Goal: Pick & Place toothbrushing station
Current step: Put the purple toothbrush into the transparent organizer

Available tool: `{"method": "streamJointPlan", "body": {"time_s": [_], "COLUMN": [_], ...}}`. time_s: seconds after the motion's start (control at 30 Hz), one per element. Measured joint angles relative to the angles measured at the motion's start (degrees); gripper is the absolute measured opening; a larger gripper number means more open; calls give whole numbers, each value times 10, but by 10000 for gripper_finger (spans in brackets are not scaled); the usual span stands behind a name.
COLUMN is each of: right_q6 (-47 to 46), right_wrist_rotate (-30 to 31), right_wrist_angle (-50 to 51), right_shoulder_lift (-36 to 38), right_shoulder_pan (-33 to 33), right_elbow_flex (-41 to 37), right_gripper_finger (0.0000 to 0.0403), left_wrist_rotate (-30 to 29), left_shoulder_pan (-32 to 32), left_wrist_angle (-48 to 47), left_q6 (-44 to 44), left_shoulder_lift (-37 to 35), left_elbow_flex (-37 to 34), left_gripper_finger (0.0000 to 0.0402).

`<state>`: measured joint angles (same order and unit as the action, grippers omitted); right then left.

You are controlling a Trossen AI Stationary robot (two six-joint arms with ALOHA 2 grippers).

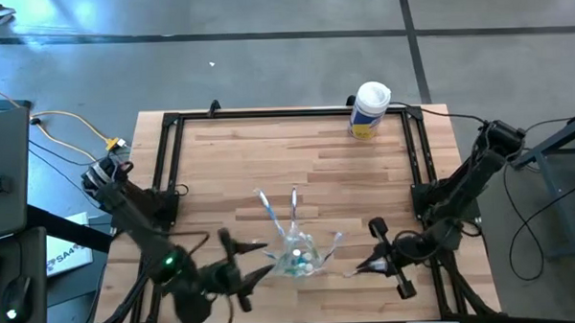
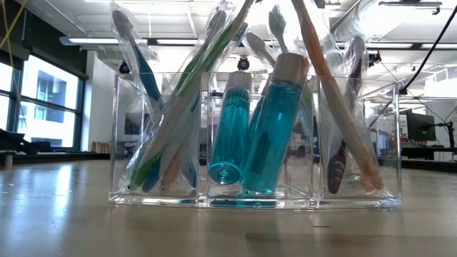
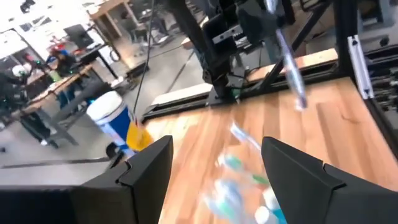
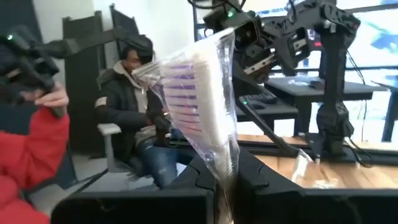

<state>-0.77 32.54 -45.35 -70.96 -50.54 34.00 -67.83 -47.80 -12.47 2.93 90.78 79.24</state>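
The small clear plastic holder stands near the table's front edge. In the low view its three compartments hold wrapped toothbrushes and two teal tubes, all leaning on its walls. My left gripper is open just left of the holder, which shows blurred between its fingers. My right gripper is right of the holder, shut on a wrapped toothbrush. My right gripper pinches the wrapped toothbrush between its two fingers, on the clear wrapper just below the bristle head. The head end stands up above the fingers, and the brush is clear of the table. The handle end shows out past the fingertips.
A large white canister with a yellow label stands at the table's far right. A black frame runs along the table's edges. People sit beyond the table, and a red sleeve shows in the right wrist view.
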Motion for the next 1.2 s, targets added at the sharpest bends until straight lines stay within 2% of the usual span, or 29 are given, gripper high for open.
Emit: {"method": "streamJointPlan", "body": {"time_s": [0.1,0.23,0.57,0.87,1.2], "right_q6": [16,20,-45,-71,-87], "right_wrist_rotate": [-30,-49,-25,-26,-29], "right_wrist_angle": [-13,-31,-41,-40,-53], "right_shoulder_lift": [-3,-22,-74,-116,-170], "right_shoulder_pan": [22,45,85,97,127], "right_elbow_flex": [-11,-11,-11,-11,-11], "right_gripper_finger": [5,5,6,5,5], "left_wrist_rotate": [-33,-37,8,44,70], "left_shoulder_pan": [-24,-29,5,43,67], "left_wrist_angle": [-60,-108,-224,-224,-220], "left_q6": [96,172,347,417,424], "left_shoulder_lift": [1,1,1,1,1], "left_elbow_flex": [0,0,-5,-65,-68], "left_gripper_finger": [243,243,243,243,243]}}
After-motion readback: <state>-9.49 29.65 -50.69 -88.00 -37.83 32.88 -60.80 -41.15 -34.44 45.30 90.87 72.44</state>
